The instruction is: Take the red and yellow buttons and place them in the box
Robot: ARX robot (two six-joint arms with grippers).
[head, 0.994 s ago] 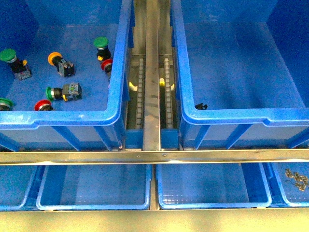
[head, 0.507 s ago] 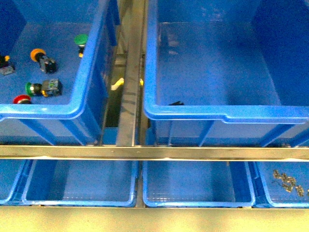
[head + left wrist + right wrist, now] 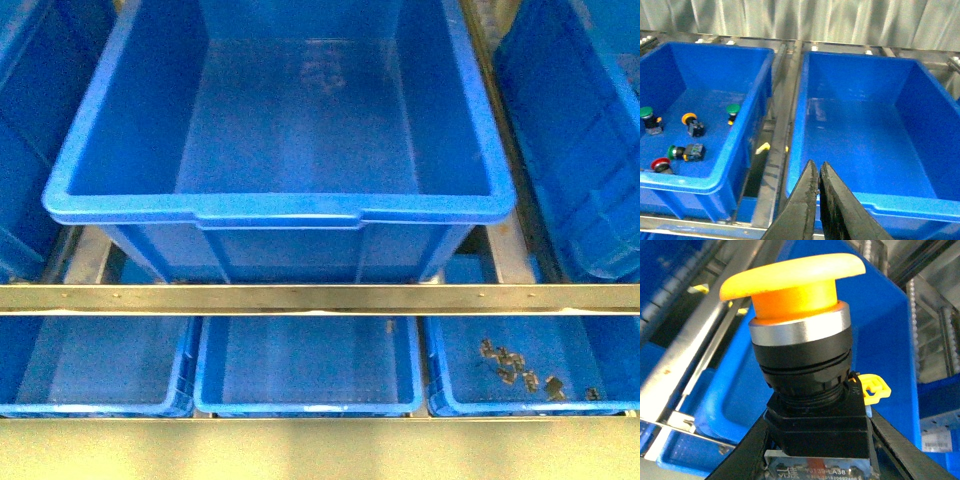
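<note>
A: Starting from the nearest thing, what does the right gripper [image 3: 815,460] hold?

B: Its black fingers are closed on the black body of a yellow push button with a round mushroom cap [image 3: 797,347]. It fills the right wrist view, cap up toward 12 o'clock.

A: And the left gripper [image 3: 817,200]?

B: Its two dark fingers are pressed together with nothing between them, hanging just before the near rim of the large deep blue plastic crate [image 3: 860,200].

A: What lies farther away?

B: In the left wrist view, toward 9 o'clock, a second blue crate [image 3: 720,182] contains the other buttons: a red-capped button [image 3: 660,164], an orange-capped button [image 3: 690,120] and green-capped buttons [image 3: 733,109].

A: Which step is this?

B: I judge it is the carrying step. The target crate looks empty. Next, the right arm should come above its open inside and spread the fingers.
</note>
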